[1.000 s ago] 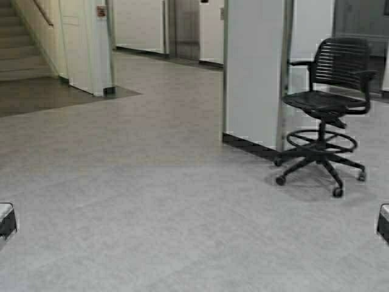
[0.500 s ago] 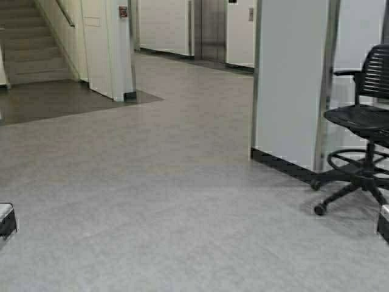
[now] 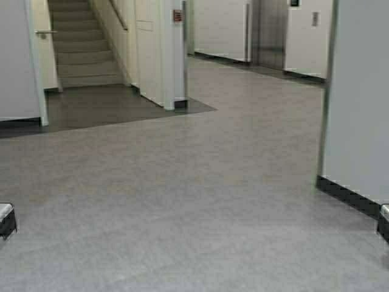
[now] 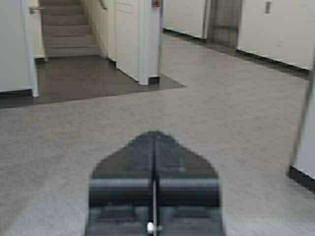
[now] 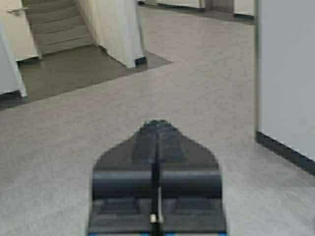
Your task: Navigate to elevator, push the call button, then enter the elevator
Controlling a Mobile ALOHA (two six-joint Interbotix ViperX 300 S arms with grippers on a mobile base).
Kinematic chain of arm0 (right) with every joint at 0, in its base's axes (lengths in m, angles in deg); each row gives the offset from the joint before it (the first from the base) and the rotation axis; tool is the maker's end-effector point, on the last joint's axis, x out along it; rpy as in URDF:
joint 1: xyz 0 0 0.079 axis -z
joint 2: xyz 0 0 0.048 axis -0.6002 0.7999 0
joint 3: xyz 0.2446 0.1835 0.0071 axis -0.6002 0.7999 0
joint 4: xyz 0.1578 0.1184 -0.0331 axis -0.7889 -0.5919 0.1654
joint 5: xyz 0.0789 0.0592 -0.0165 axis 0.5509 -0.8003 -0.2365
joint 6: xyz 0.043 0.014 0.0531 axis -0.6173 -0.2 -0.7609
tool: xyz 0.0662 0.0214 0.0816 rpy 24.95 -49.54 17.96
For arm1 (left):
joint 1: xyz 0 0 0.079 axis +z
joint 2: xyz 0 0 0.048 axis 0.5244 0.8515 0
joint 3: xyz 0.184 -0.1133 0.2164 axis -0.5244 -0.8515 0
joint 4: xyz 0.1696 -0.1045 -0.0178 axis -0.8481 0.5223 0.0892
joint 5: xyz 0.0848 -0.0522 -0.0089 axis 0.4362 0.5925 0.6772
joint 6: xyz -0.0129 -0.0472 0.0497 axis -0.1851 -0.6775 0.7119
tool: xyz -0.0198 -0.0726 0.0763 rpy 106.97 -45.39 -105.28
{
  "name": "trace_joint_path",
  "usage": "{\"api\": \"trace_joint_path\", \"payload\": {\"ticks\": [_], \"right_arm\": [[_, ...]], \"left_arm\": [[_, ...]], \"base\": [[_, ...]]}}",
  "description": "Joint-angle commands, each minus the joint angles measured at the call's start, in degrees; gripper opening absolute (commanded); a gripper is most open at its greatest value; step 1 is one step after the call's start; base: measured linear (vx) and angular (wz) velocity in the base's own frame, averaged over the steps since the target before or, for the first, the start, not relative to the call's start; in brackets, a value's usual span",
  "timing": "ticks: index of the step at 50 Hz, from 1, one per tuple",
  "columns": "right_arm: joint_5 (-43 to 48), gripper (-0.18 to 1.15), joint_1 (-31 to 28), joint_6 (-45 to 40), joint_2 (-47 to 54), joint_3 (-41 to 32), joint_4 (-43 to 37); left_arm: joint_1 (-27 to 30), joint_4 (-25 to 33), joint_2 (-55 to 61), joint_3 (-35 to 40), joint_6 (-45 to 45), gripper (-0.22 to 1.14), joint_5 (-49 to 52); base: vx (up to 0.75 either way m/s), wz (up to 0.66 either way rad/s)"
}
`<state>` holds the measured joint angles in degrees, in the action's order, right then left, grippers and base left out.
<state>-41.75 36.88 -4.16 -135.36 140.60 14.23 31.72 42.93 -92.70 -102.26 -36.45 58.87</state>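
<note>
1. The robot has driven on and swung its view: over the last second the whole scene in the high view has slid to the right. The black swivel chair that stood to the right a second ago has gone out of view, and the near white wall corner (image 3: 358,115) now fills the right edge. The robot has moved, not the things.

2. The elevator (image 3: 270,33), a strip of brushed steel doors, is at the far end of the hall, upper right of centre in the high view. A second ago it sat nearer the top middle and looked smaller, so the robot has come closer to it.

3. The call button (image 3: 315,19) is a small grey upright plate on the white wall just to the right of the doors. It is well apart from both arms.

4. A staircase (image 3: 82,55) and a white pillar (image 3: 167,55) have come into fuller view on the left, with a patch of darker floor (image 3: 109,106) at the foot of the stairs.

5. The left gripper (image 4: 154,187) is parked low at the robot's left, its jaws pressed together and holding nothing.

6. The right gripper (image 5: 156,184) is parked low at the robot's right, jaws likewise closed and empty.

7. In my judgement the task is in its driving stage, with open grey floor left to cross before any press.
</note>
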Motion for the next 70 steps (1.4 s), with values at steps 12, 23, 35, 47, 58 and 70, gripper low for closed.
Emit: {"api": "trace_joint_path", "payload": {"ticks": [12,23,35,47,58,70], "right_arm": [[0.62,0.07,0.09,0.35,0.35,-0.7,0.0],[0.62,0.07,0.09,0.26,0.0,-0.53,0.0],[0.62,0.07,0.18,0.18,-1.05,-0.97,0.0],[0.62,0.07,0.09,0.26,-0.44,-0.88,0.0],[0.62,0.07,0.09,0.44,0.09,-0.88,0.0],[0.62,0.07,0.09,0.18,0.88,-0.79,0.0]], "left_arm": [[-0.09,0.09,2.11,2.02,0.0,0.02,-0.35],[-0.09,0.09,3.25,1.14,-2.72,0.02,0.35],[-0.09,-0.26,2.29,1.49,-3.43,0.02,0.44],[-0.09,-0.26,3.08,1.49,-3.52,0.02,0.35],[-0.09,-0.35,1.67,1.41,-3.6,0.02,0.35],[-0.09,-0.35,2.2,0.97,-3.6,0.02,0.26]], "base": [[0.77,0.14],[0.82,0.06],[0.78,0.09],[0.81,0.08],[0.79,0.0],[0.82,-0.14]]}}
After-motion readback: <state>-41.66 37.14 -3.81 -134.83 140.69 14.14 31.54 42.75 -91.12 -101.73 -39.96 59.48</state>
